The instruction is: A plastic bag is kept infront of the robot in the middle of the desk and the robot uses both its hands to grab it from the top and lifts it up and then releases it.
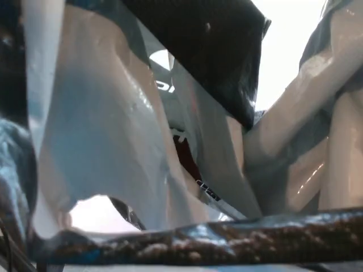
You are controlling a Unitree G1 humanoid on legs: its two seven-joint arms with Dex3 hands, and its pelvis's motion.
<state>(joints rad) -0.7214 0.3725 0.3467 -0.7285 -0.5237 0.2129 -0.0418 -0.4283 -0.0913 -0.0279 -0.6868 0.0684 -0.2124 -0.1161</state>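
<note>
The plastic bag is right up against the head camera and fills almost the whole picture. Its glossy white and pale blue folds run diagonally, with a black panel at the top and a dark speckled edge across the bottom. Some red and black print shows deep in the middle folds. Neither of my hands can be made out; their fingers are outside the camera's view.
Bright white background shows through a gap at the upper right and through a small opening at the lower left. Everything else around is hidden by the bag.
</note>
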